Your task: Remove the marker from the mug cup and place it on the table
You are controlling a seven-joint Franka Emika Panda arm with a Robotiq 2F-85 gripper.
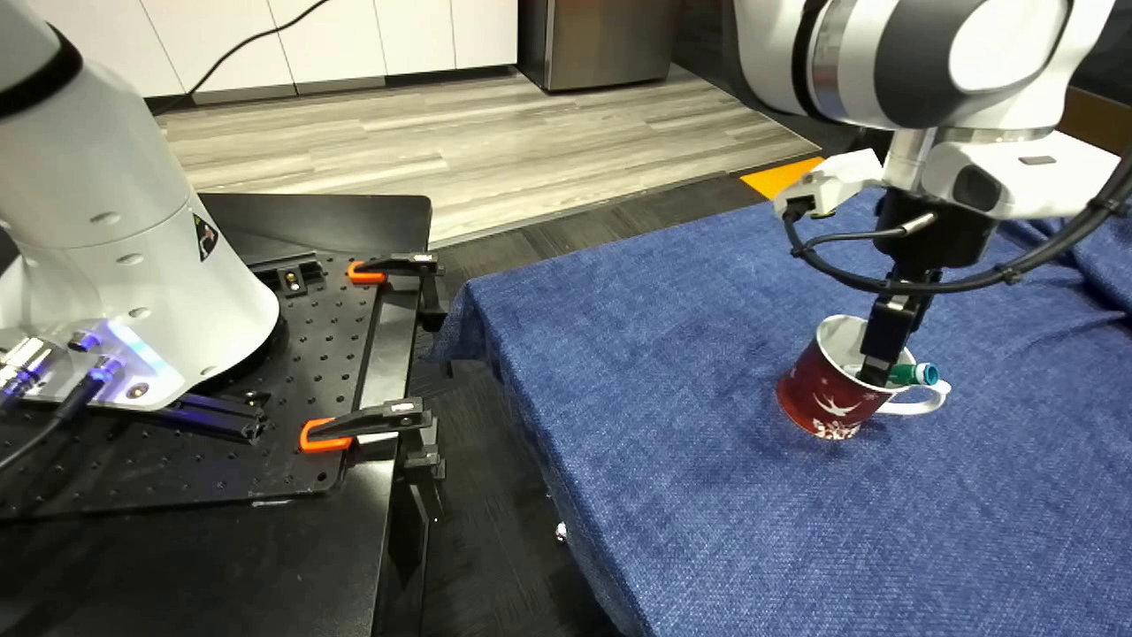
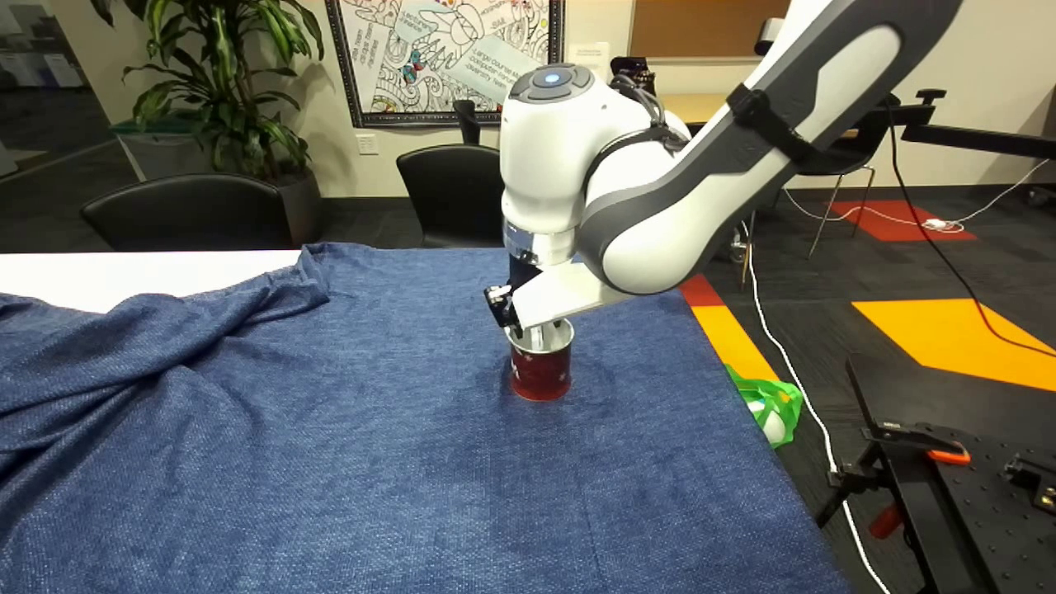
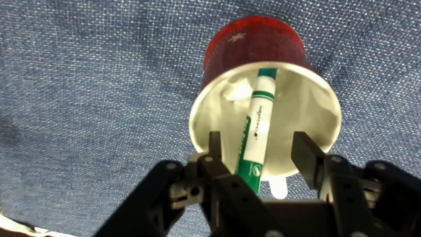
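Note:
The mug cup (image 1: 818,394) is dark red with a white inside and handle. It stands upright on the blue cloth table (image 1: 672,460) in both exterior views (image 2: 540,377). The marker (image 3: 260,121), white with green bands and a green end, leans inside the mug cup (image 3: 253,46). Its teal end (image 1: 920,374) sticks out over the rim by the handle. My gripper (image 3: 257,141) points down into the mug opening, also in the exterior views (image 1: 882,358) (image 2: 536,332). It is open, with one finger on each side of the marker and gaps between. The left finger linkage hides the marker's near end.
A black workbench (image 1: 221,531) with orange clamps (image 1: 327,435) stands beside the table, with a gap between. The cloth is bunched in folds (image 2: 148,388) at one side, by a white tabletop (image 2: 148,276). Black chairs (image 2: 190,210) stand behind. A cable loops around the wrist.

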